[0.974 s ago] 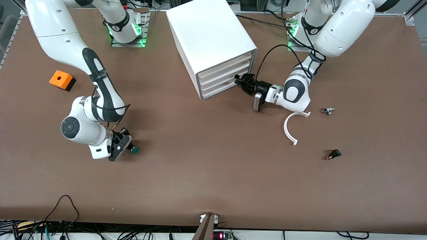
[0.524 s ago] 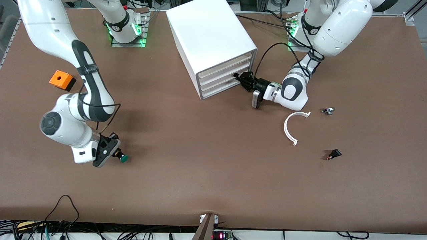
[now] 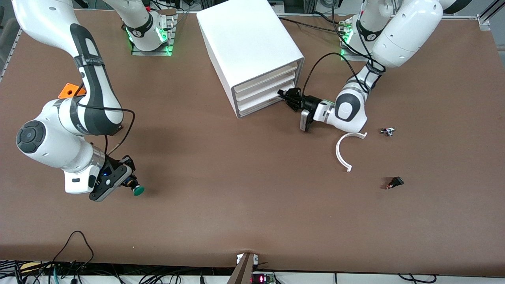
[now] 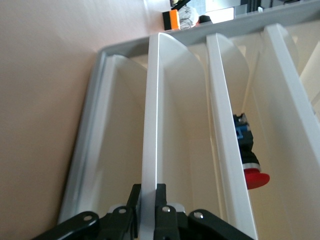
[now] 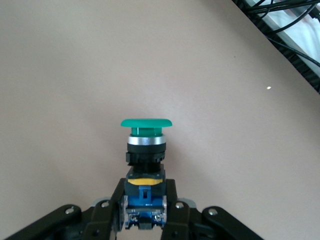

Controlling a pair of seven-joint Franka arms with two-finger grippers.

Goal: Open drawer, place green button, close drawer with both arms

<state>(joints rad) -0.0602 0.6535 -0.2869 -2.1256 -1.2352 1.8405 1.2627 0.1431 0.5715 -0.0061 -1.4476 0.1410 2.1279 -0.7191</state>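
The right gripper (image 3: 127,182) clenches the green push button (image 3: 135,189) by its blue-yellow rear, raised over the desk (image 3: 244,189) at the right arm's end. The left gripper (image 3: 287,96) pinches a lower drawer (image 3: 263,96) front lip of the white cabinet (image 3: 246,43) — drawer looks shut.

Brown table (image 3: 252,205) with cabinet (image 3: 246,43), orange box (image 3: 68,90), white arc (image 3: 344,152), black-and-red switch (image 3: 395,182).

White jointed arms (image 3: 406,31), black joints (dangling black cables)
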